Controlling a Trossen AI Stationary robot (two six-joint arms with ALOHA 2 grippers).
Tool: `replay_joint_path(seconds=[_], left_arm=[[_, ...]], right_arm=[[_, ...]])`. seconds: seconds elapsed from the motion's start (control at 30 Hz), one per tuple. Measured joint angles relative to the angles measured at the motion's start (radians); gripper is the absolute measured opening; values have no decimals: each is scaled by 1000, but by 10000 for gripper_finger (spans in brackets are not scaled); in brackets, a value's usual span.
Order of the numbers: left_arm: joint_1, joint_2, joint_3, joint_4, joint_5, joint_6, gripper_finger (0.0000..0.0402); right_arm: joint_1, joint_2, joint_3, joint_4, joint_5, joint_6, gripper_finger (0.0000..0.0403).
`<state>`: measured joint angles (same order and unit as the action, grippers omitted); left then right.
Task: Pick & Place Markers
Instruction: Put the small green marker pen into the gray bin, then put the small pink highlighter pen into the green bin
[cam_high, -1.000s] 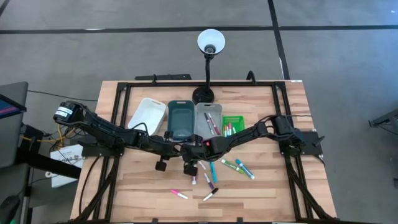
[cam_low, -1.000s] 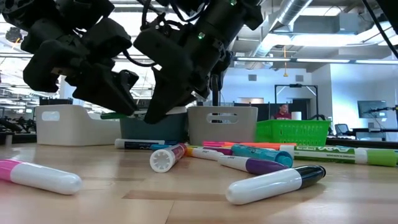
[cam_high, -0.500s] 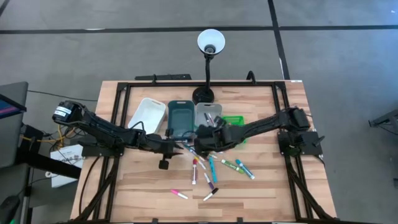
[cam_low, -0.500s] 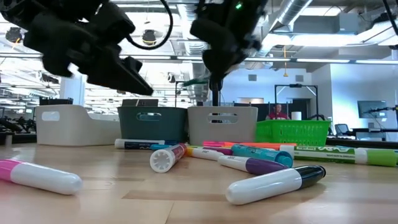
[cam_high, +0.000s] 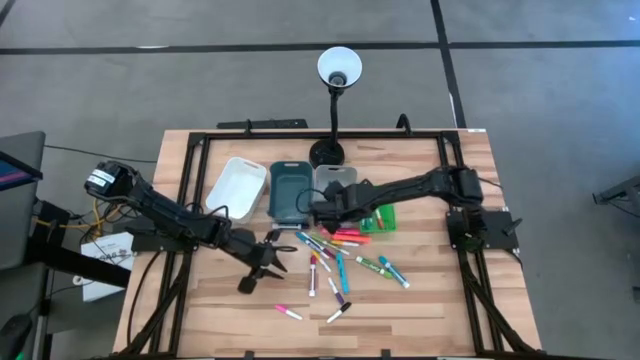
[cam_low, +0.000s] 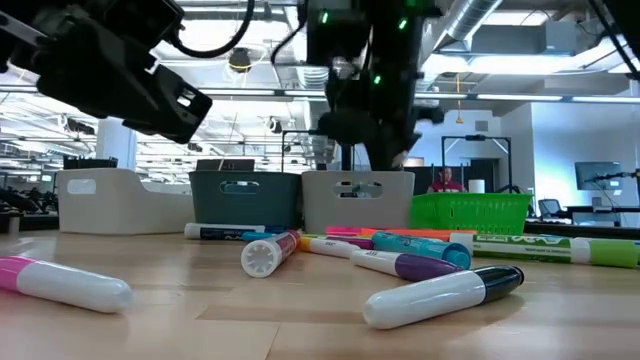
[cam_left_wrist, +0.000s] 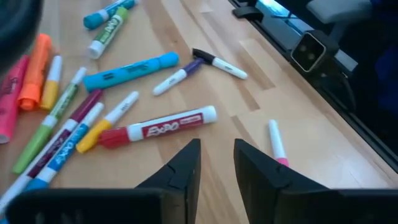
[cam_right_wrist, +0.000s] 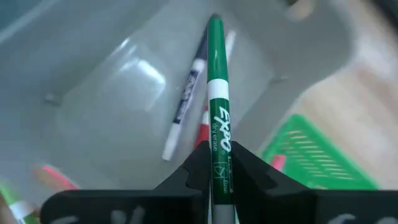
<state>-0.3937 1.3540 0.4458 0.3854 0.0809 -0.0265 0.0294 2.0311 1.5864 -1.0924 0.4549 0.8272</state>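
The right claw (cam_right_wrist: 217, 171) clenches a green marker (cam_right_wrist: 217, 99) over the grey tray (cam_right_wrist: 112, 81), near the surface's (cam_high: 430, 300) centre. The left claw (cam_left_wrist: 216, 163), at seven o'clock from it, hangs slightly parted and empty above bare table to the left of the loose markers (cam_left_wrist: 158, 127).

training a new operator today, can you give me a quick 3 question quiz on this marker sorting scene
1. True or false: the right gripper is shut on a green marker.
2. Which container is that gripper over? A white tray, B dark teal tray, C grey tray, D green basket.
3. What does the left gripper hold?

Key:
1. True.
2. C, the grey tray, which already has markers in it.
3. Nothing; its fingers stand apart over the table near a red Expo marker.
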Motion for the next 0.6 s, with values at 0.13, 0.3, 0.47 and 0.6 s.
replay_joint_path(seconds=[0.13, 0.3, 0.47, 0.6], left_arm=[[-5, 0, 0, -3, -8, 1, 92], [-4, 1, 0, -3, -26, 3, 92], [-4, 1, 0, -3, -28, 3, 92], [-9, 1, 0, -3, -24, -6, 92]], right_arm=[[-53, 32, 0, 7, -59, -22, 25], [-89, 35, 0, 12, -73, -49, 61], [-106, 29, 0, 18, -118, -89, 107], [-100, 29, 0, 23, -121, -150, 135]])
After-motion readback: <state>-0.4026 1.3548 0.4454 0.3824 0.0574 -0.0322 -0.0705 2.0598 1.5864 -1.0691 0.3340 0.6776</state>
